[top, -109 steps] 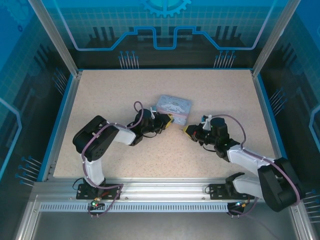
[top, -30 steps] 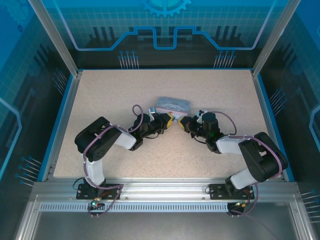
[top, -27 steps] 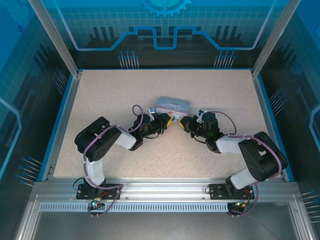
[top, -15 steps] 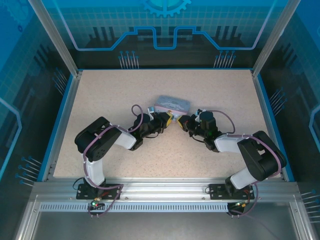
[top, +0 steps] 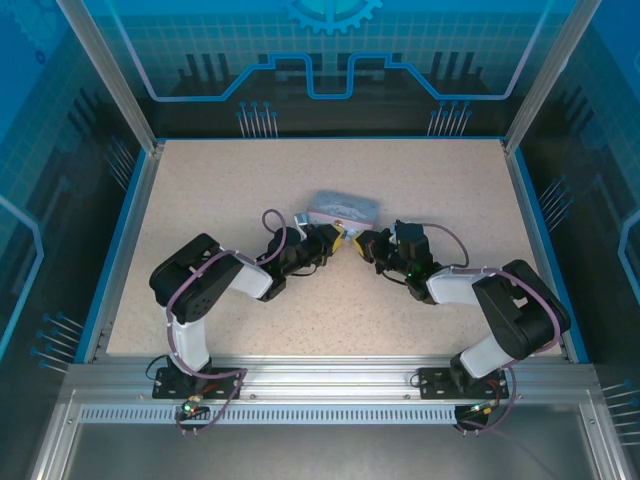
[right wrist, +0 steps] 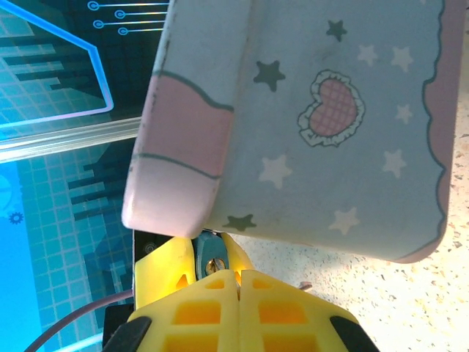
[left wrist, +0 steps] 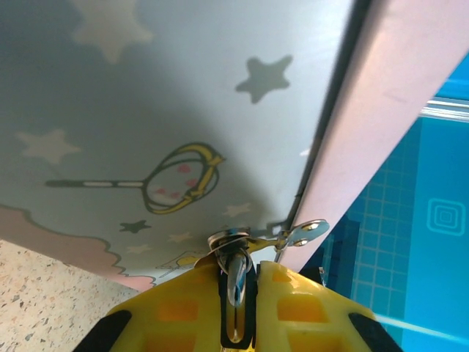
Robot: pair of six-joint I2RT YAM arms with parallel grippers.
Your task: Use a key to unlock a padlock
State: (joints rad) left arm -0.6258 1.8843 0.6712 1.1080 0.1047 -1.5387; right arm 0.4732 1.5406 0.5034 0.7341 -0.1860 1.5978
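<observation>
Facing each other before the cartoon tin (top: 345,208), left gripper (top: 339,240) clamps the padlock (left wrist: 234,270); right gripper (top: 366,243), pressed shut, sits just right.

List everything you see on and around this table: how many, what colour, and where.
tin box: one, pale blue with pink trim, middle of the table
padlock: one, silvery, at the box's latch
key: one, grey, by the box's corner
table: one, speckled beige, inside the blue walls
left hand: one, yellow fingers, shut on the padlock
right hand: one, yellow fingers, shut on the key
</observation>
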